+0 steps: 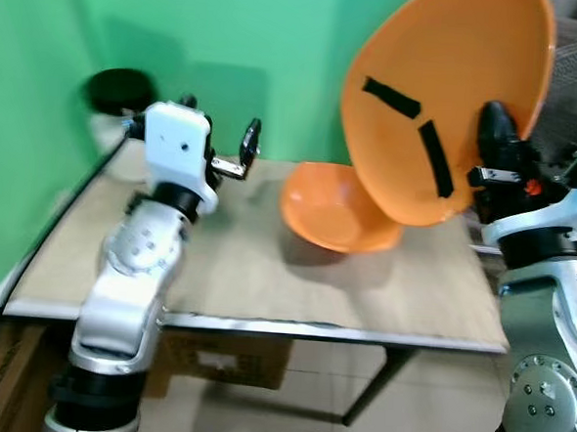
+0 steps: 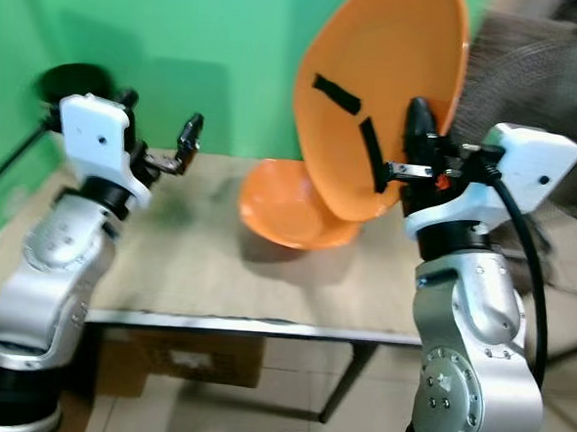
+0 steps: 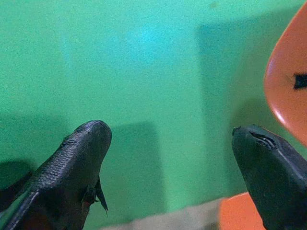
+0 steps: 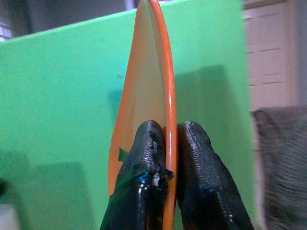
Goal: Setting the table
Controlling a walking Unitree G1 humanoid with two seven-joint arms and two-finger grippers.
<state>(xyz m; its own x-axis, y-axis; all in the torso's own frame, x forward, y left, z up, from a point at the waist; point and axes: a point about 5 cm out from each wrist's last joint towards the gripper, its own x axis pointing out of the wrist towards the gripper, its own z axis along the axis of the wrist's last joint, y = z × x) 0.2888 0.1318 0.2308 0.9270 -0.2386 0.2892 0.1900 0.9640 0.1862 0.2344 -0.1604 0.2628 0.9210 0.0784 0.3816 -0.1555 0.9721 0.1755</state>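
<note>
**Inspector:** Start with the largest item.

**Onlooker:** The desk (image 1: 246, 272) runs across the lower middle of the frame before a green backdrop (image 1: 260, 48). Next, an orange plate (image 1: 443, 98), upper right, held on edge in the air above the desk. Two black strips are stuck on its face.

**Inspector:** How is it held?

**Onlooker:** The right pincer (image 4: 168, 158) is clamped on its rim, one finger on each face. The plate looks rigid, light and smooth, so I judge it could slip. The rim is the only sensible hold.

**Inspector:** Smaller items?

**Onlooker:** An orange bowl (image 1: 333, 209) sits upright, centre frame. The left pincer (image 3: 168, 158), left of centre, hangs with fingers apart, holding nothing.
</note>
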